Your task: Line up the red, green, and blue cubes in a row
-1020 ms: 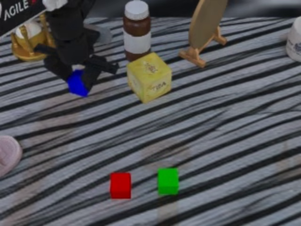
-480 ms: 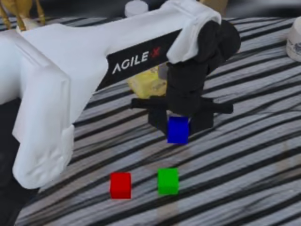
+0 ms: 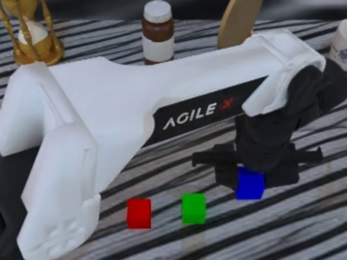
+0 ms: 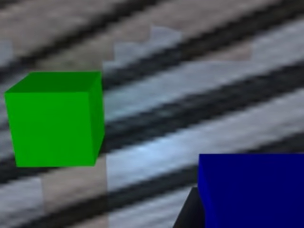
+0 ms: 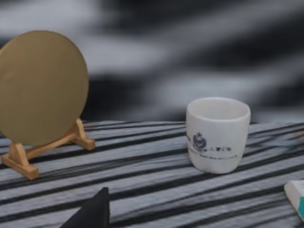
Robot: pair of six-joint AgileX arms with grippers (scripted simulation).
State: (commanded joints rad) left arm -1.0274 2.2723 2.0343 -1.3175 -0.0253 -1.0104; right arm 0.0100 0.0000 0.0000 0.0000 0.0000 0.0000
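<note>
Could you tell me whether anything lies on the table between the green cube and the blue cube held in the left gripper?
Nothing: only bare striped cloth separates the green cube from the blue cube, as the left wrist view shows.

The top view looks down at a slant on the striped counter (image 3: 303, 227), with the left arm (image 3: 135, 108) reaching across most of it. The left wrist view sits very close above the counter, facing past the left gripper (image 3: 250, 181); it shares with the top view the blue cube (image 4: 251, 190) at the gripper and the green cube (image 4: 54, 121) just beside it. The right wrist view looks low and level across the counter at a white cup (image 5: 217, 134) and a round gold disc on a stand (image 5: 42, 90), both of which the top view catches only partly at its far edge.
</note>
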